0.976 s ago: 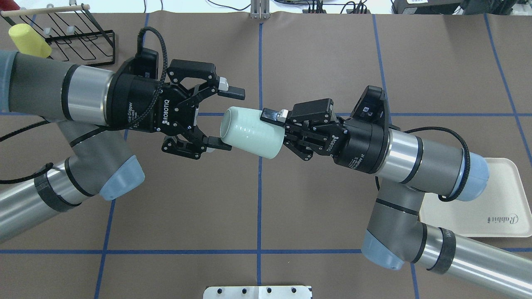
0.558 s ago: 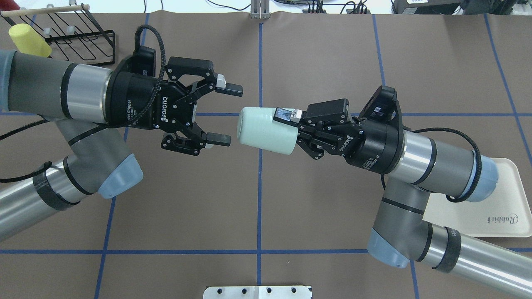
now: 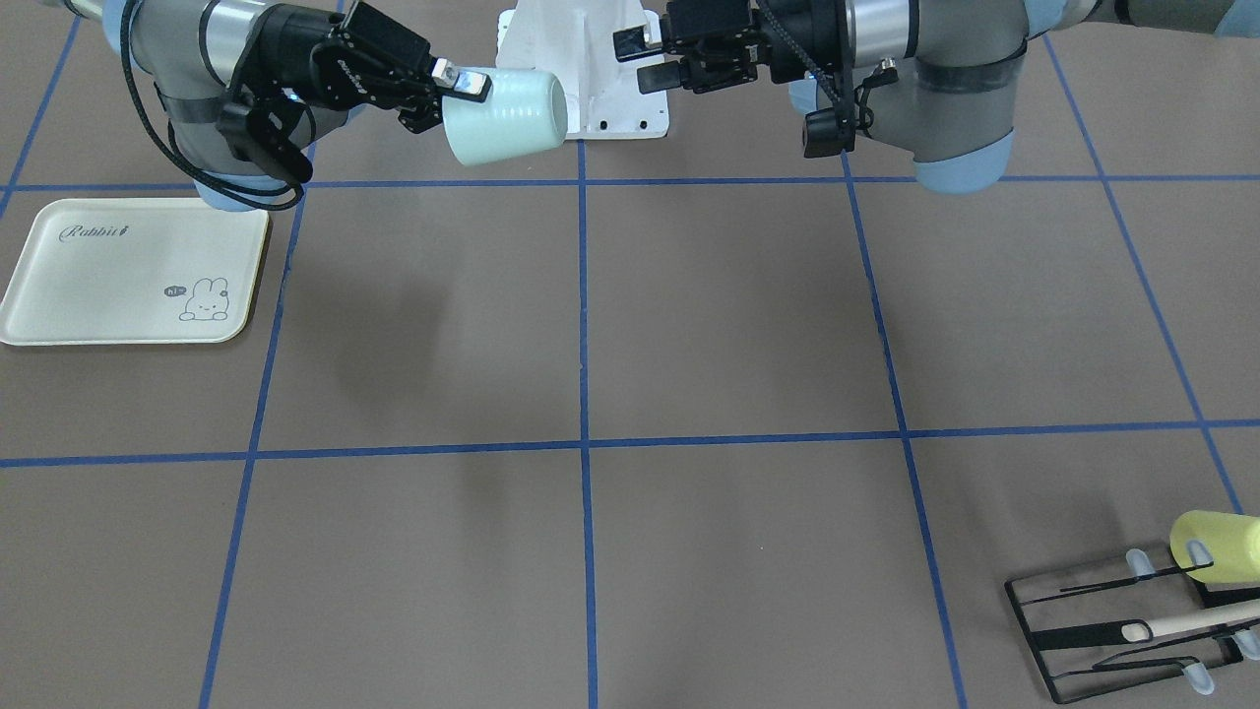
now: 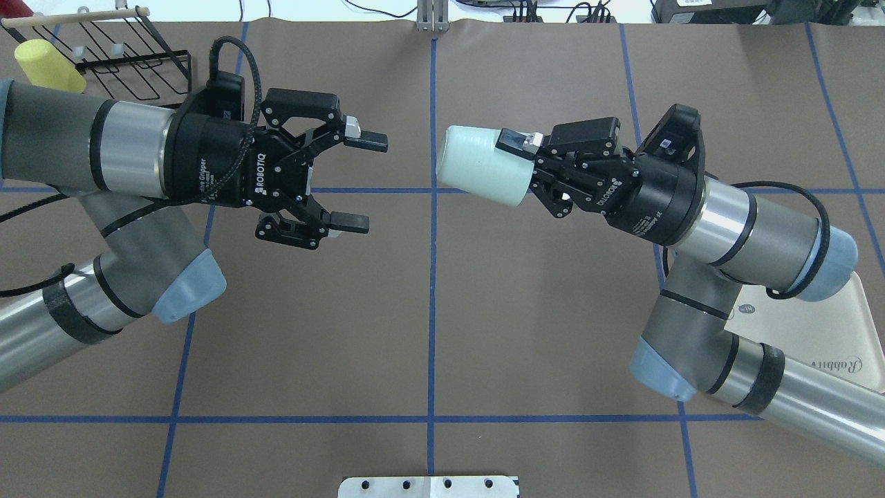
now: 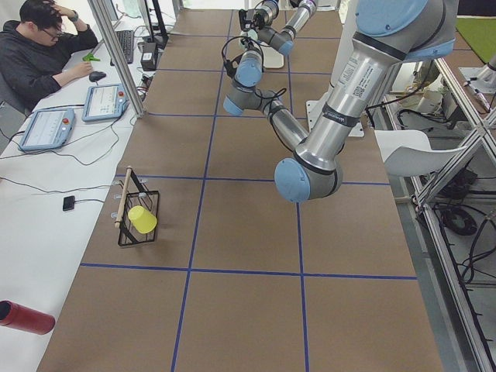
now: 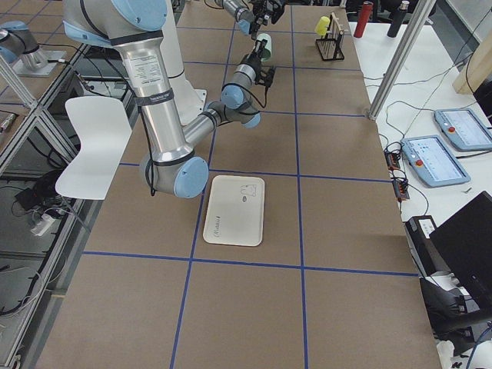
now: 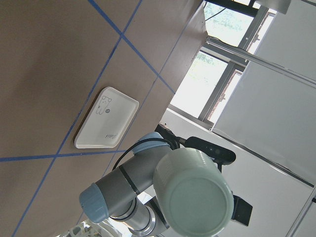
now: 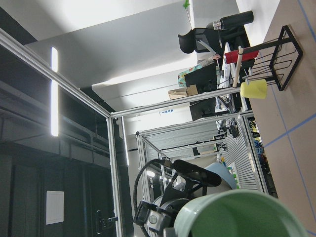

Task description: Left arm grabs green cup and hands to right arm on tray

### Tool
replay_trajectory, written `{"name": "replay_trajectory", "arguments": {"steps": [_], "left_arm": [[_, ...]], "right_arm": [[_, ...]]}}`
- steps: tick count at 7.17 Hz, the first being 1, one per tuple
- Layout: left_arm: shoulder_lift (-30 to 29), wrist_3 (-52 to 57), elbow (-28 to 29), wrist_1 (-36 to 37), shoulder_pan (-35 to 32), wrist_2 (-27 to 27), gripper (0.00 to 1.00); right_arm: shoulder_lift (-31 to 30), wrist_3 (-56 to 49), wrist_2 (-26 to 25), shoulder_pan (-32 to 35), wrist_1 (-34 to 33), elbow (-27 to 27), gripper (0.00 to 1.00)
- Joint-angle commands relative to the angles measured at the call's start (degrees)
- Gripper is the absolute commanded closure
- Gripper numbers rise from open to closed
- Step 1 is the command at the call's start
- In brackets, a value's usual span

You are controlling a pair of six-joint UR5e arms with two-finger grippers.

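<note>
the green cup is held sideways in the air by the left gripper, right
No: the green cup is held sideways in the air by the right gripper. The overhead view shows the left gripper open and empty.

Brown tabletop (image 3: 738,315), blue tape grid (image 3: 583,295). Cream tray (image 3: 108,286) lies flat at one end. Black wire rack (image 3: 1132,630) stands at the opposite corner.

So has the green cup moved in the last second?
Yes. The green cup, in the right hand, has moved rightward off the vertical blue tape line it straddled.
</note>
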Motion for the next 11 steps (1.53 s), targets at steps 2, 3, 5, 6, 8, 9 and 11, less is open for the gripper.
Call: {"name": "replay_trajectory", "arguments": {"steps": [2, 3, 5, 6, 8, 9, 11], "left_arm": [[4.6, 12.2, 0.5, 0.8, -5.1, -0.9, 0.0], [7.4, 20.6, 0.5, 2.9, -5.3, -1.0, 0.0], [8.4, 34.0, 0.1, 14.1, -11.3, -8.9, 0.0], [8.9, 39.2, -0.1, 18.1, -15.5, -12.5, 0.0], [12.7, 51.3, -0.2, 22.7, -20.2, -13.7, 0.0], [14.8, 58.1, -0.4, 24.8, -22.9, -13.6, 0.0], [18.9, 75.7, -0.4, 31.8, -28.3, -13.1, 0.0]], "right_arm": [[0.8, -1.8, 13.5, 11.2, -13.6, -3.6, 1.0], [0.9, -7.2, 18.1, 13.2, -19.4, -3.7, 1.0], [1.3, -17.1, 25.4, 16.5, -32.1, -3.5, 1.0], [1.3, -23.5, 31.0, 19.5, -39.2, -3.2, 1.0], [0.6, -36.1, 40.9, 26.4, -51.3, -2.7, 1.0], [0.2, -41.8, 42.0, 29.3, -55.9, -2.5, 1.0], [-2.0, -54.7, 41.3, 31.9, -62.3, -2.4, 1.0]]}}
